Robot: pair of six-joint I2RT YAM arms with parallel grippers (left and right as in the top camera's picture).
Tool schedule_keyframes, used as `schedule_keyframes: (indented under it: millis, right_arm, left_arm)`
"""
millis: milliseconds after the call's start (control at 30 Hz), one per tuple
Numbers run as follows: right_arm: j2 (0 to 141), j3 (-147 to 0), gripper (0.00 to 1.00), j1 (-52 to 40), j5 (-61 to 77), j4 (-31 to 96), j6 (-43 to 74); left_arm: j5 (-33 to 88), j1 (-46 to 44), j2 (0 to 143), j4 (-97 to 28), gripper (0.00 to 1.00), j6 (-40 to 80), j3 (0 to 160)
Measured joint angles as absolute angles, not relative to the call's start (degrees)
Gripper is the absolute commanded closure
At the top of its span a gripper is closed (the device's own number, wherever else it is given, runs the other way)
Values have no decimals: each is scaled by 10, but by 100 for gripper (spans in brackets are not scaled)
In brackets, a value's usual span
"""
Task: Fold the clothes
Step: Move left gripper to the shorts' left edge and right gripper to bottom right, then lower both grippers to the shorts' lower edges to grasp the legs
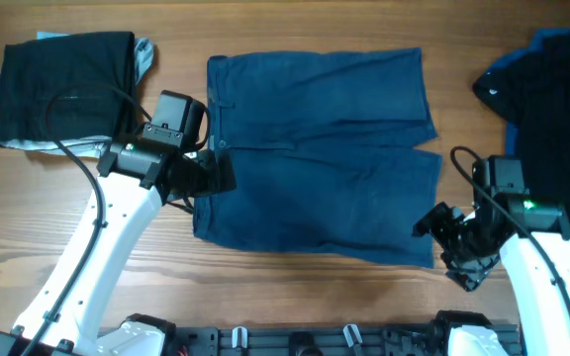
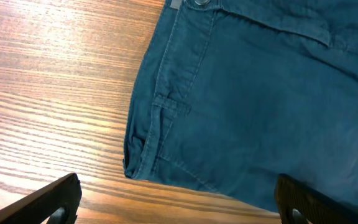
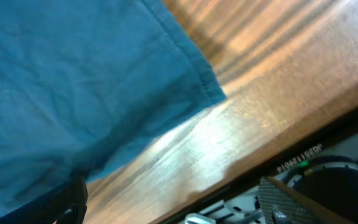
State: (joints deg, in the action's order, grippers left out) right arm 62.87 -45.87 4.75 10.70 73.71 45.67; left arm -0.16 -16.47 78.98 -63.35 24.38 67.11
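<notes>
Navy-blue denim-like shorts [image 1: 315, 148] lie spread flat in the middle of the wooden table, waistband to the left and leg hems to the right. My left gripper [image 1: 216, 176] hovers at the waistband's near corner, open. In the left wrist view its fingers [image 2: 55, 200] stand wide apart, with bare wood and the edge of the shorts [image 2: 260, 93] between them. My right gripper [image 1: 441, 235] is open by the near right hem corner. In the right wrist view the hem corner of the shorts [image 3: 73, 81] lies ahead of the gripper [image 3: 179, 208], which holds nothing.
A folded dark garment [image 1: 62, 89] lies at the back left, behind the left arm. A heap of black and blue clothes [image 1: 552, 89] fills the right edge. The table's front edge [image 3: 303, 134] runs close under the right gripper, with dark hardware below it.
</notes>
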Motion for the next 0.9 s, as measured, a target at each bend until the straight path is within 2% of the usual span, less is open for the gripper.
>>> schedule_keyframes:
  millis: [167, 300, 367, 633, 733, 867, 900]
  right_arm:
    - [648, -340, 25, 48, 106, 588, 495]
    - [682, -336, 33, 48, 88, 529, 509]
    - [707, -336, 41, 48, 85, 513, 514]
    - [732, -333, 42, 48, 74, 428, 517]
    - [732, -333, 42, 48, 72, 406, 482]
    - [732, -338, 41, 54, 62, 450, 455]
    - [733, -345, 37, 60, 59, 470, 451]
  left_arm:
    - [-2, -165, 790, -634, 0, 244, 671]
    - [-2, -165, 790, -634, 0, 244, 671]
    - [-2, -165, 790, -634, 0, 244, 671]
    - [-2, -165, 790, -636, 0, 244, 671]
    - [-2, -165, 790, -638, 0, 244, 671]
    - [-2, -165, 790, -639, 0, 244, 671]
    - [-2, -165, 790, -638, 0, 244, 671]
